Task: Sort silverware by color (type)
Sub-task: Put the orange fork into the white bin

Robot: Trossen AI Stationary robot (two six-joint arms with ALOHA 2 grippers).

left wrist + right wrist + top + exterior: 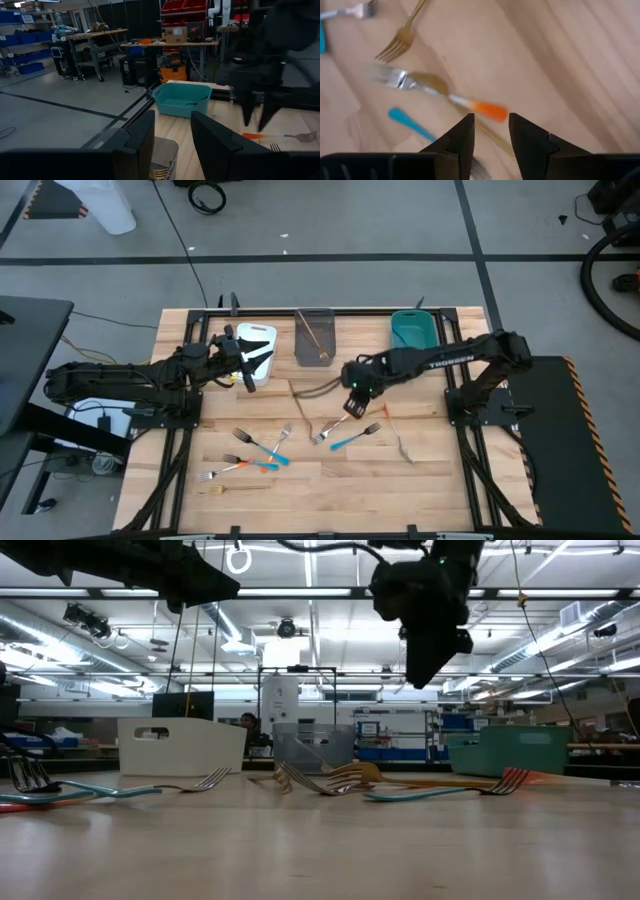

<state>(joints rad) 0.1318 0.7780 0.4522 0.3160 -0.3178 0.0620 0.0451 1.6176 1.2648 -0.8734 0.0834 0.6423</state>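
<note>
Silverware lies scattered on the wooden table: an orange-handled fork with a silver head (440,92), a gold fork (402,37), blue-handled forks (355,438) (280,448), and more forks near the table's near left (235,467). A gold utensil (315,335) lies in the grey bin (315,360). My right gripper (490,125) hangs open above the middle forks, raised clear of the table (435,635), with the orange handle (490,111) just beyond its fingertips. My left gripper (172,135) is open and raised beside the white bin (257,345), facing the grey bin (165,152).
Three bins stand in a row along the table's far edge: white, grey and teal (413,330). The teal bin (182,100) and my right arm (265,75) show in the left wrist view. Bare wood lies at the near right of the table (430,490).
</note>
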